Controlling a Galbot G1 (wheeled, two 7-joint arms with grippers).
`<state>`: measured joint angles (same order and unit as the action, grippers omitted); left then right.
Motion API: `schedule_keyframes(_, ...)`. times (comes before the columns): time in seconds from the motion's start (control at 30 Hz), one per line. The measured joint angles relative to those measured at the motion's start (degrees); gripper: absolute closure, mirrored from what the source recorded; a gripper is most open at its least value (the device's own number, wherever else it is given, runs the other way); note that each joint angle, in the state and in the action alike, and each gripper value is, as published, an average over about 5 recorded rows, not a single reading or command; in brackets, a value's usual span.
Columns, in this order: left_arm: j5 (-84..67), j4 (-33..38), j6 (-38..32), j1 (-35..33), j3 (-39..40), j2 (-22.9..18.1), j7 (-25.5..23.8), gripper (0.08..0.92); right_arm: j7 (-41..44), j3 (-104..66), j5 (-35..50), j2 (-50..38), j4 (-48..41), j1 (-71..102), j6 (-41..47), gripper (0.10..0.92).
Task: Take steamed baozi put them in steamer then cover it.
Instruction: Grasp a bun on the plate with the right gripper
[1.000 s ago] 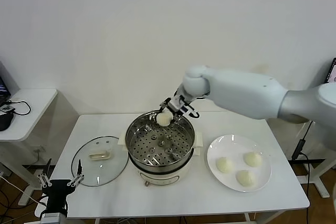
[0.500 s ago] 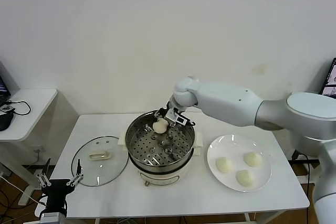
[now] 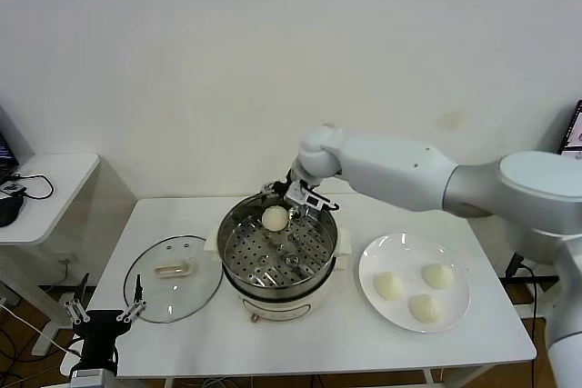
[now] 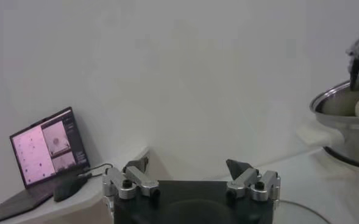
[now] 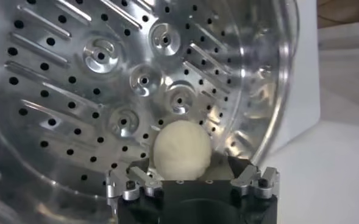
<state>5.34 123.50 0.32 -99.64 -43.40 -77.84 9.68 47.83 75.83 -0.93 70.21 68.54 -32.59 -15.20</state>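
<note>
One steamed baozi [image 3: 275,217] [image 5: 181,149] lies on the perforated floor at the back of the steamer [image 3: 238,247] [image 5: 75,91]. My right gripper [image 3: 293,199] [image 5: 190,170] hovers just over it, open, its fingers spread to either side of the bun without gripping it. Three more steamed baozi [image 3: 388,285] lie on the white plate [image 3: 368,265] to the right of the steamer. The cover [image 3: 173,279], a clear glass lid with a cream handle, lies flat on the table left of the steamer. My left gripper [image 3: 102,313] [image 4: 184,165] is parked open, raised at the table's front left corner.
The steamer sits on a cream pot [image 3: 282,302] in the middle of the white table [image 3: 309,343]. A side table with a laptop [image 4: 48,146] stands to the far left. The wall lies close behind the table.
My right gripper carried the bun down to the back of the steamer and opened, letting it go onto the perforated floor. The left arm has not moved.
</note>
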Motion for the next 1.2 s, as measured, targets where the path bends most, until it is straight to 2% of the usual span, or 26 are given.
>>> schedule_keyframes(0.33,-0.77,1.44,0.47,-0.25,0.46,1.15,-0.33,0.177,4.37,1.34,9.92,-14.14,13.64,-8.13,15.56,0.203)
schedule_keyframes(0.63,-1.55,1.74,0.70,-0.23,1.42,2.28,-0.44,0.177,5.24,4.42,13.57,-30.43,24.52,-11.03,27.74,0.203)
schedule_keyframes(0.9,-1.58,1.47,1.10,0.45,2.30,2.81,-0.55,0.177,4.93,6.08,13.05,-39.29,29.74,-7.07,32.70,0.202)
schedule_keyframes(1.2,-1.39,0.98,1.44,0.98,2.19,2.23,-0.68,0.177,4.01,2.22,10.90,-42.14,29.79,4.03,35.21,0.202)
